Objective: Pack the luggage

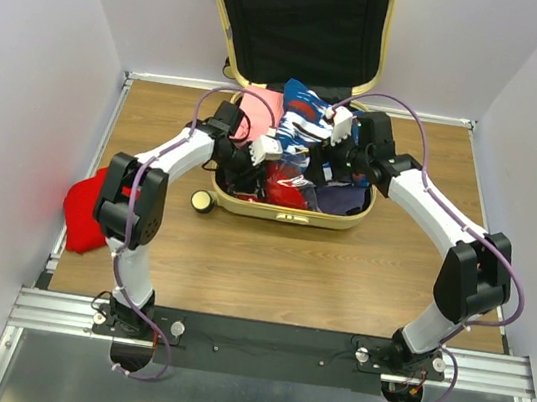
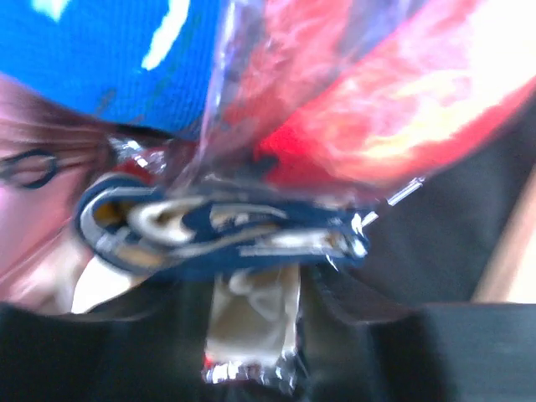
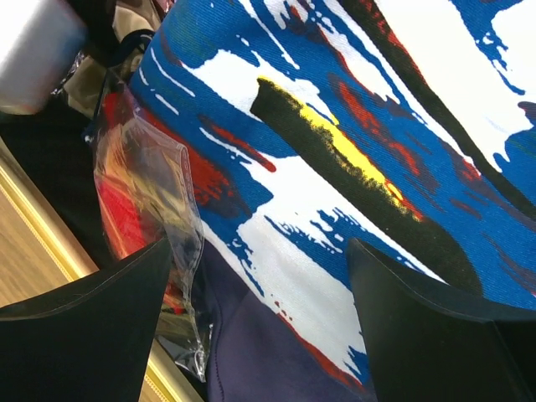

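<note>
The luggage (image 1: pixel 287 213), a pale-yellow suitcase, lies open on the table with its black-lined lid (image 1: pixel 305 25) standing up at the back. Its base is piled with clothes. On top is a blue, white and red patterned cloth (image 1: pixel 305 126), also in the right wrist view (image 3: pixel 352 167). My left gripper (image 1: pixel 272 161) reaches into the pile and is half open at a clear plastic packet (image 2: pixel 251 327), under a bagged red item (image 2: pixel 394 100). My right gripper (image 1: pixel 333 160) is open, with its fingers (image 3: pixel 84 335) spread over the patterned cloth and a navy cloth (image 3: pixel 268 360).
A red cloth (image 1: pixel 85 209) lies on the table's left edge beside my left arm. A pink pouch (image 1: pixel 260 109) sits in the suitcase's back left. A suitcase wheel (image 1: pixel 203 201) sticks out at its front left corner. White walls close in both sides.
</note>
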